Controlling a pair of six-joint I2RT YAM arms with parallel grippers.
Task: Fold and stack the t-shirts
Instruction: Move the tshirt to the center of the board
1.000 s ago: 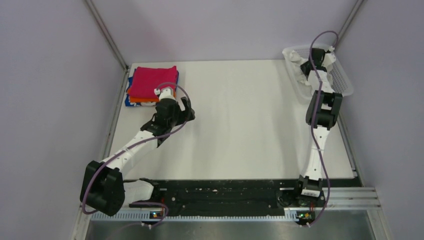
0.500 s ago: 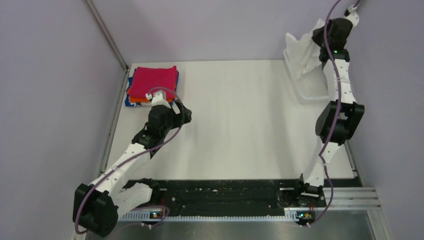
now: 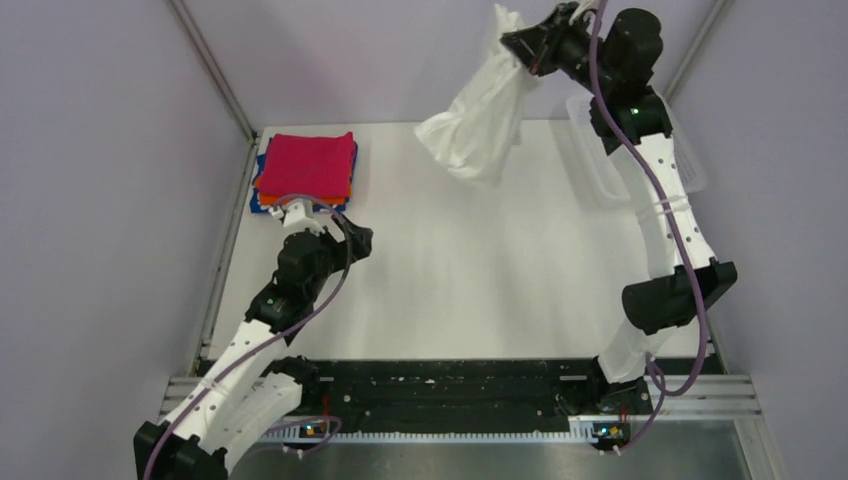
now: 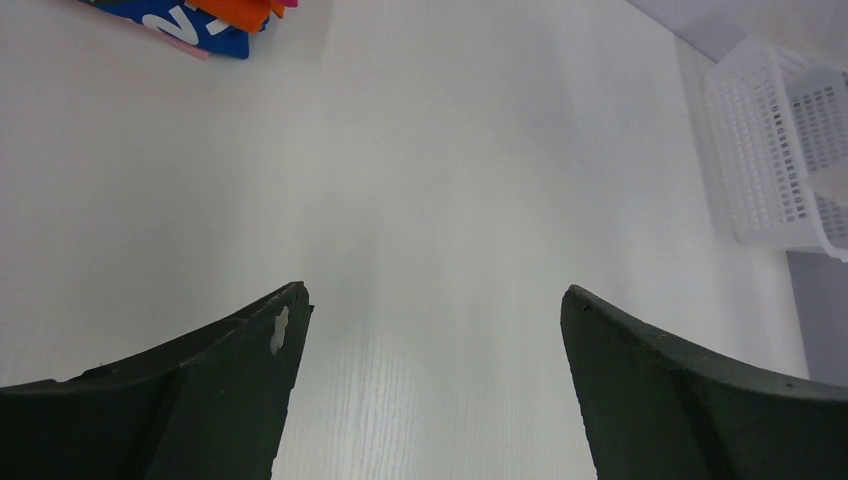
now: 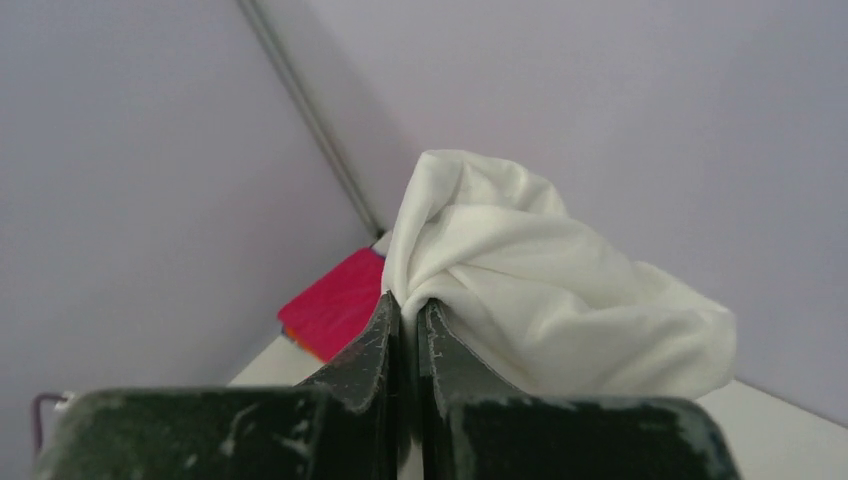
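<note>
My right gripper (image 3: 512, 42) is shut on a white t-shirt (image 3: 478, 115) and holds it high above the table's far middle; the cloth hangs bunched below the fingers. The wrist view shows the same pinch at the gripper (image 5: 410, 300), with the white shirt (image 5: 560, 290) to its right. A folded stack lies at the far left: the magenta-red shirt (image 3: 308, 163) on top, the orange (image 3: 280, 200) and blue (image 3: 262, 207) ones below. My left gripper (image 3: 358, 240) is open and empty just in front of the stack, over bare table (image 4: 435, 300).
The white mesh basket (image 3: 600, 170) stands at the far right edge, also seen in the left wrist view (image 4: 770, 150). Metal frame posts rise at the far corners. Purple walls close the sides. A black rail runs along the near edge.
My right arm lifted the white shirt out of the basket and swung it up and left over the table. My left arm drew back a little from the stack.
</note>
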